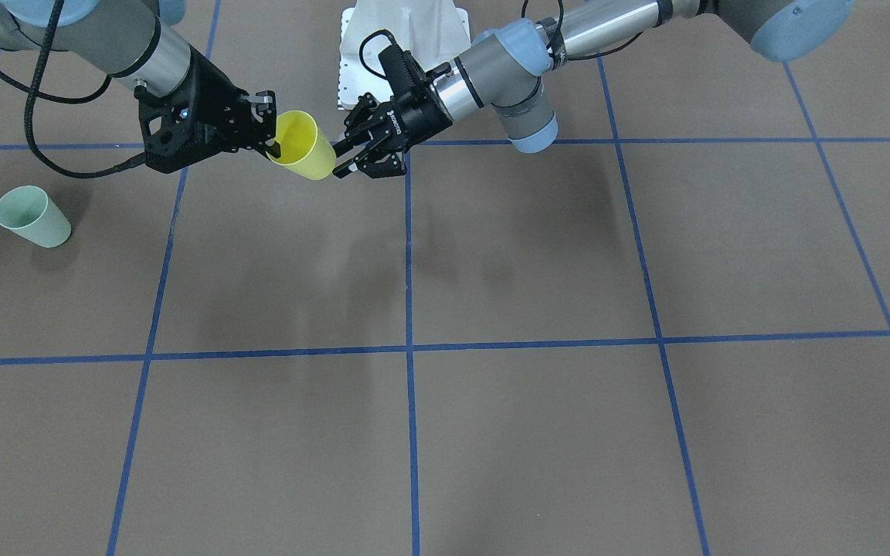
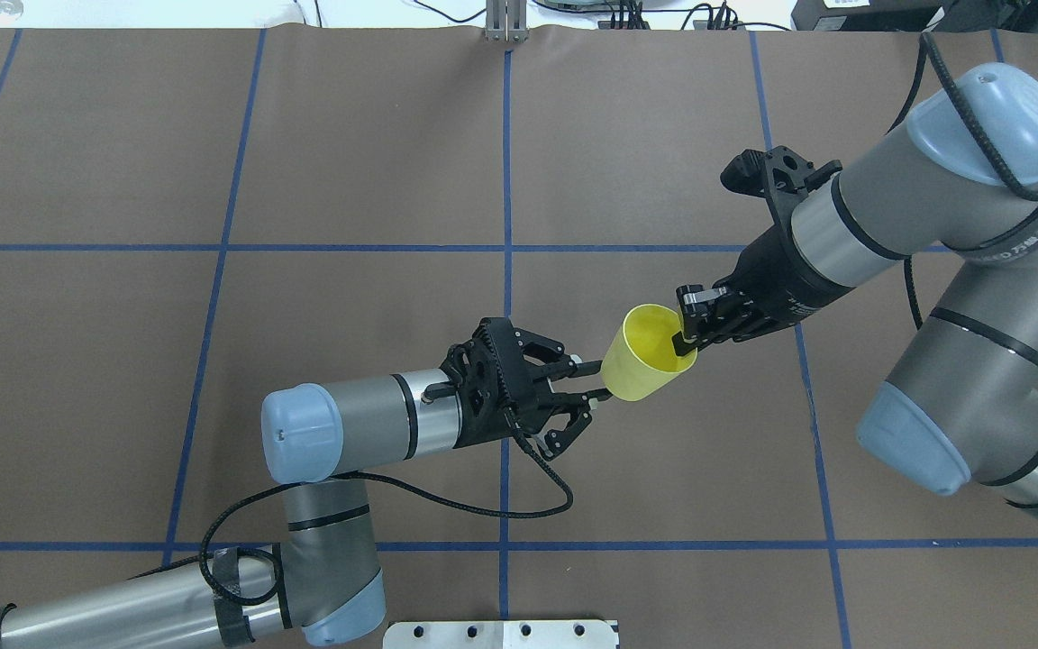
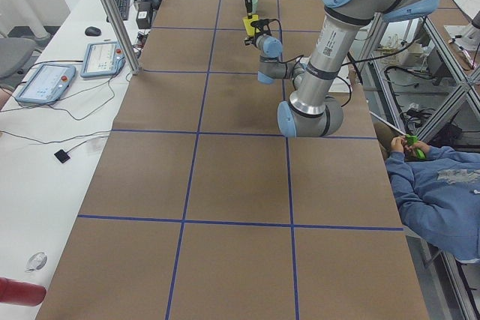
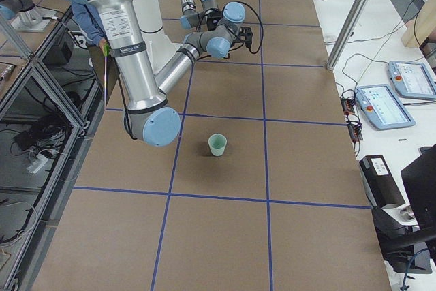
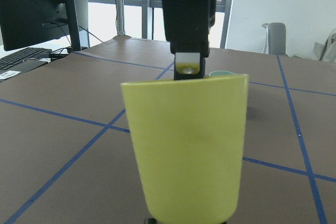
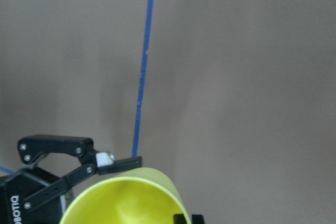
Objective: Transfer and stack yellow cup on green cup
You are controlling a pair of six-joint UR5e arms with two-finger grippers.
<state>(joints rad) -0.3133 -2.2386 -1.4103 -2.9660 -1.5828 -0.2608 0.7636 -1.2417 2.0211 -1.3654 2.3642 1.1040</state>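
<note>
Front view: yellow cup is held off the counter, tilted, well apart from the green cup. Green cup stands upright on the counter on the R arm's side. R pincer is clenched on yellow cup's rim, one finger inside the mouth, the other on the outer wall. L pincer sits at the cup's base end, farther from green cup, jaws partly open. Its tips are just beside the base; can't tell if they touch.

Overhead: same grip, clearer. Yellow cup lies between L pincer and R pincer, mouth toward R.

Left-side view: yellow cup is small and far off; grip detail too small to read.

Right-side view: green cup stands alone on the counter, something overhead doesn't take in. Arms hide yellow cup here.

L wrist: yellow cup fills centre, seen side-on. An R finger w/ pale pad comes down at its far rim. A sliver of green cup peeks beyond that rim.

R wrist: looks into yellow cup's mouth. One L finger reaches its edge.
</note>
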